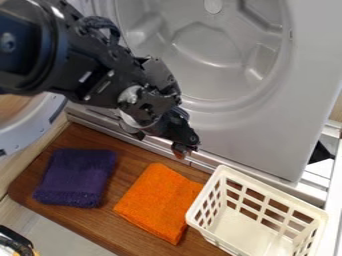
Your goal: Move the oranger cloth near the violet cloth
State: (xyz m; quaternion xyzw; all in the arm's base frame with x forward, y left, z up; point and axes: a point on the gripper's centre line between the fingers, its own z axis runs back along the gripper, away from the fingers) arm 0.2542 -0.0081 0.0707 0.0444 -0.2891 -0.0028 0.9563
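Orange cloth [159, 202] near down-angled end effector [183, 151]

I've got the surface [127, 216] running beneath two cloths and a basket, and we start at its left end: there lies the left cloth [77, 177], between the back-left and front-left corners. Moving right, the middle cloth [159, 200] sits apart from it, reaching from near the back edge toward the front edge. Right beside that, further right, stands the basket [256, 186]; whether they touch, I can't tell. Behind all three, along the back edge, I see the washing machine [247, 135], its open door [28, 127] off behind the left cloth.
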